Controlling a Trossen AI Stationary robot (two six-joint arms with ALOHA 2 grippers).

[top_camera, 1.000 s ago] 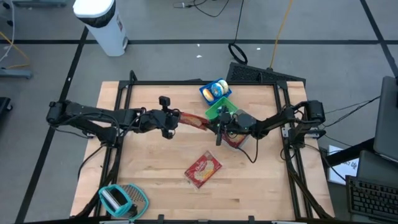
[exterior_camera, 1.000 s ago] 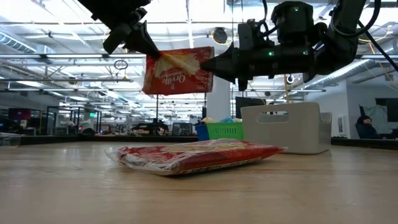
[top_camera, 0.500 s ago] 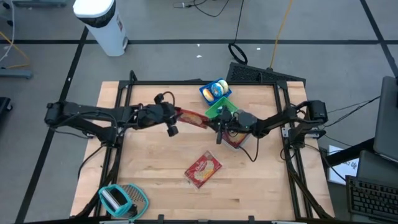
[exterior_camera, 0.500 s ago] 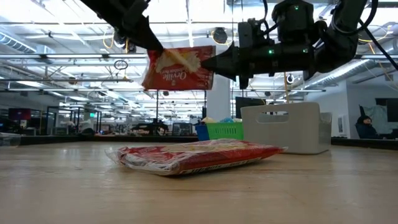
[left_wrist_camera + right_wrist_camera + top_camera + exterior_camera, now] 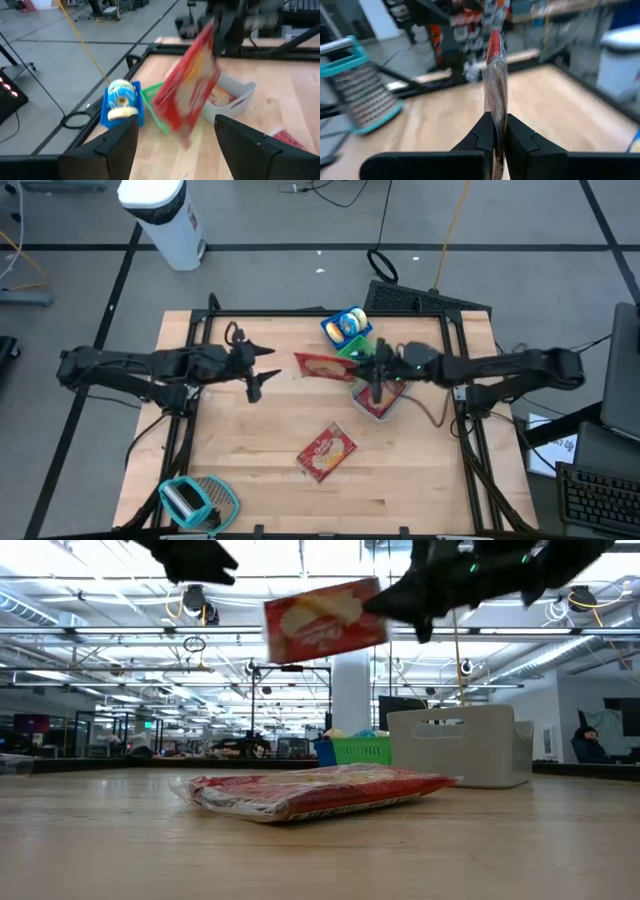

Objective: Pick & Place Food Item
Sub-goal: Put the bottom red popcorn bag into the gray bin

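A red food packet hangs in the air over the table's far middle, with my right gripper shut on it. In the low view the packet is high above the table. My left gripper stands open to the packet's left, apart from it; its wrist view shows the packet ahead of its spread fingers. A second red packet lies flat on the table nearer the front. My right gripper pinches the packet's right-hand edge between its two fingers. The fingers come at it level, from the table's right side. The packet is lifted clear and sticks out from the fingers toward the table's left, seen edge-on in the right wrist view.
A white bin with red contents stands just below the right gripper. A green basket and a blue basket sit behind it at the far edge. A teal grater lies at the near left corner.
My left gripper has opened, let go of the packet's left end, and drawn back toward the table's left edge while rising and rolling. My right gripper has risen and pulled toward the table's right, carrying the packet up and right, clear of the left gripper.
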